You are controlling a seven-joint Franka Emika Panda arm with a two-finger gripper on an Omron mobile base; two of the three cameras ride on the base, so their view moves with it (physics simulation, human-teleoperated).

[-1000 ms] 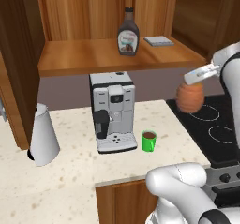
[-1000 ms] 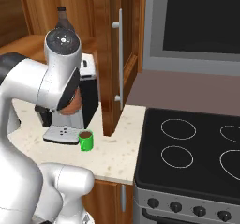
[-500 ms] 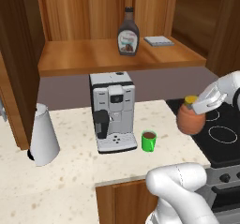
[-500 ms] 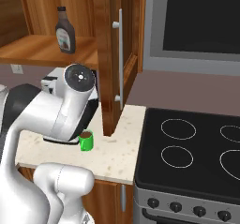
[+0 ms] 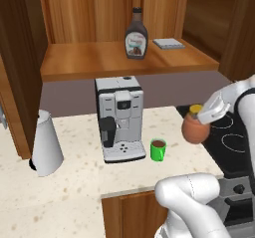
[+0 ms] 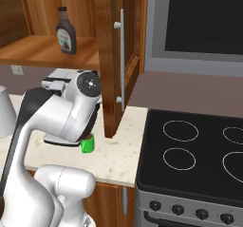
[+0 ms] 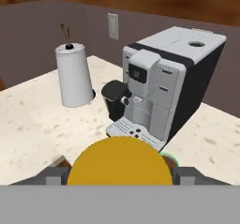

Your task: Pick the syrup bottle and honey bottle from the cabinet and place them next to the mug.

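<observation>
At mid right of the left base view, the gripper (image 5: 199, 121) clamps the honey bottle (image 5: 194, 130) (yellow lid up), seemingly clear of the counter (image 5: 79, 182), right of the mug (image 5: 158, 150). The syrup bottle (image 5: 136, 41) stands in the cabinet (image 5: 99, 58), upper centre.

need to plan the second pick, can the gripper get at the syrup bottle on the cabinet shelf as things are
Probably not yet: the gripper is shut on the honey bottle, held above the counter right of the mug. The syrup bottle itself stands in the open cabinet, nothing before it.
</observation>
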